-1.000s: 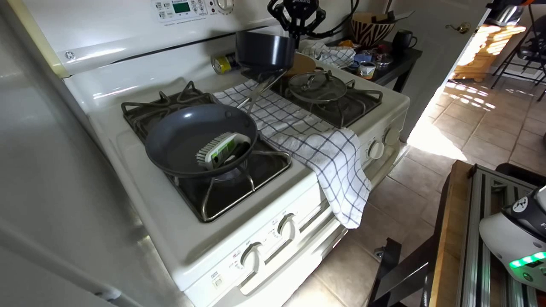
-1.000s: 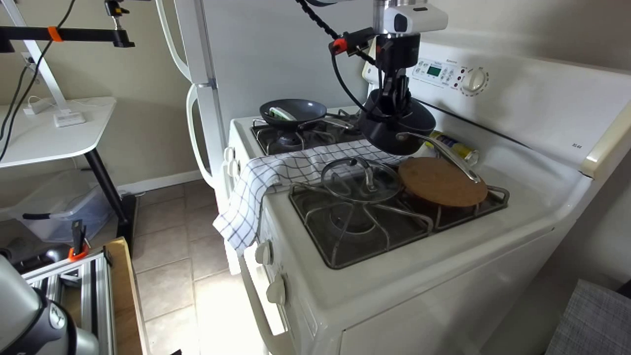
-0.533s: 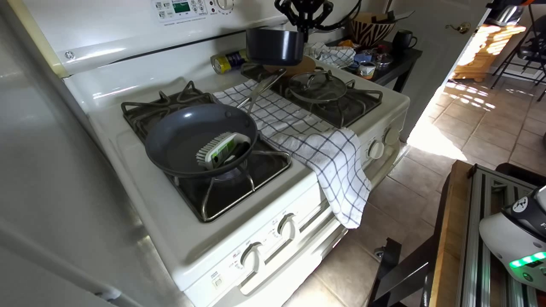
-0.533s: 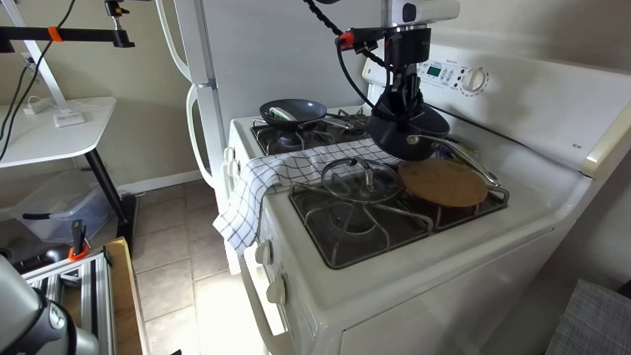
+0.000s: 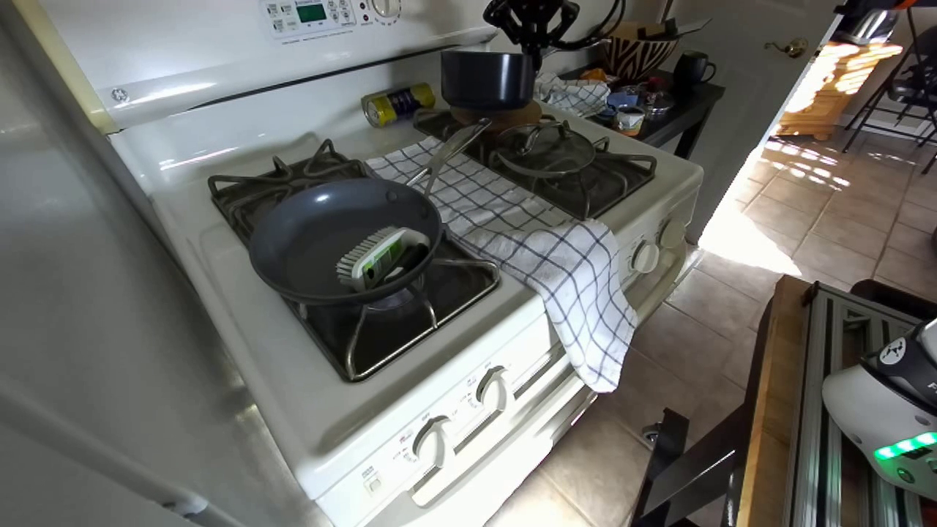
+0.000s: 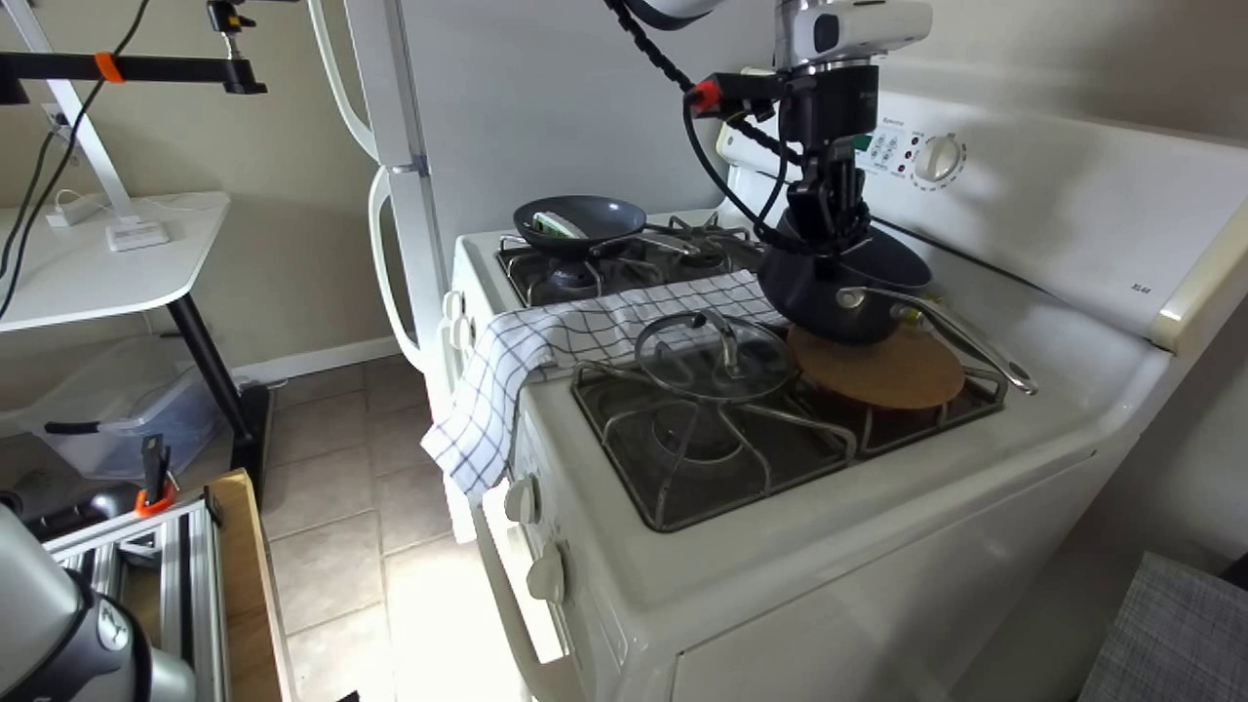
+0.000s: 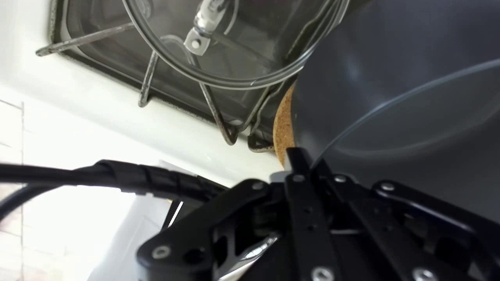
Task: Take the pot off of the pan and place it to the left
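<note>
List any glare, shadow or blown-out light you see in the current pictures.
Both exterior views: strong light blows out patches of the beige tiled floor; in an exterior view, a soft shadow lies on the upright white stove back panel; wrist view: the lower left washes out to white, while the round dark blue-grey metal pot shows faint highlights.

I see my matt tool [image 7: 311,166], smooth metal pot [image 5: 483,88] and pan [image 5: 307,219], glossy glass lid [image 6: 697,363], grainy cork disc [image 6: 873,375] and cloth towel [image 5: 505,208].
</note>
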Robot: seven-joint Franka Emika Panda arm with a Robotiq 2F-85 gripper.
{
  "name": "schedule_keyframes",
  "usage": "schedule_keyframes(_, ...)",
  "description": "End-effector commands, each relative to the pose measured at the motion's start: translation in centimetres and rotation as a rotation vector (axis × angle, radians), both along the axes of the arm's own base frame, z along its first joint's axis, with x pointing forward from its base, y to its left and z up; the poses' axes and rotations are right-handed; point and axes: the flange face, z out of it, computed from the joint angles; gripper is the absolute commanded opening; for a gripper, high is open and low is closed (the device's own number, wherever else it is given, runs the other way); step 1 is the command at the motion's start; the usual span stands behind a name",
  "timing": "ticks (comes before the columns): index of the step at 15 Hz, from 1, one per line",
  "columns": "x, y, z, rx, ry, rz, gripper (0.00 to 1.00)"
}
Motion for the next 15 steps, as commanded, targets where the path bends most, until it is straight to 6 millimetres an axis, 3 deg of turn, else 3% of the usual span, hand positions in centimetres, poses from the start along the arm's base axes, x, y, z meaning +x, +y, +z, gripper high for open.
schedule_keyframes(1, 0.7, -0.8, 1.1, -0.065, -0.026, -0.079, 0.01)
schedule_keyframes(8, 0.7, -1.2, 1.8, -0.168, 0.016, -0.121, 0.01)
schedule_keyframes(15, 1.8, 0.1, 1.6, -0.253, -0.025, -0.16, 0.01)
